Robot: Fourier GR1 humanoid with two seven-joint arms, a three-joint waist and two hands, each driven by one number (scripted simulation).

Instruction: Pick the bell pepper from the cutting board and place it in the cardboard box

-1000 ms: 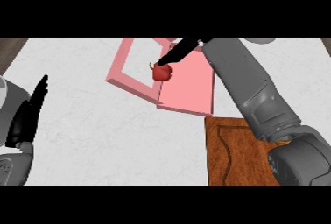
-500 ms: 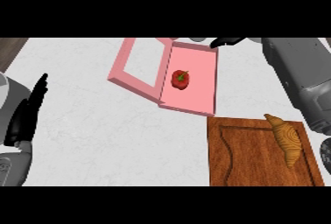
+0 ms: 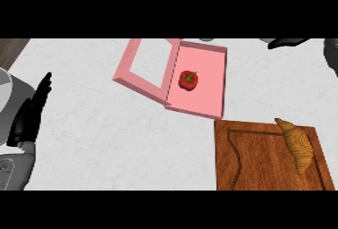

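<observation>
Resting in pink box point(image 3: 142, 85): bell pepper point(image 3: 188, 81) | left hand point(image 3: 33, 112) fingers straight | right hand point(image 3: 285, 42) unclear

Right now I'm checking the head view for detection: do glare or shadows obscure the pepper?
Head view: even, flat light, no glare; the bell pepper stands out red on the pink box floor; the box wall looks only slightly darker, no strong shadow.

— Any writing to read here, a label, a brand, a number?

— None. The pink cardboard box point(image 3: 198, 96) bears no print on its walls or floor, the wooden cutting board point(image 3: 254, 156) shows only grain and a carved groove, and the pale bench point(image 3: 119, 143) carries no mark or sign.

— Nothing on the robot either?

— No letters or figures that can be read.
</observation>
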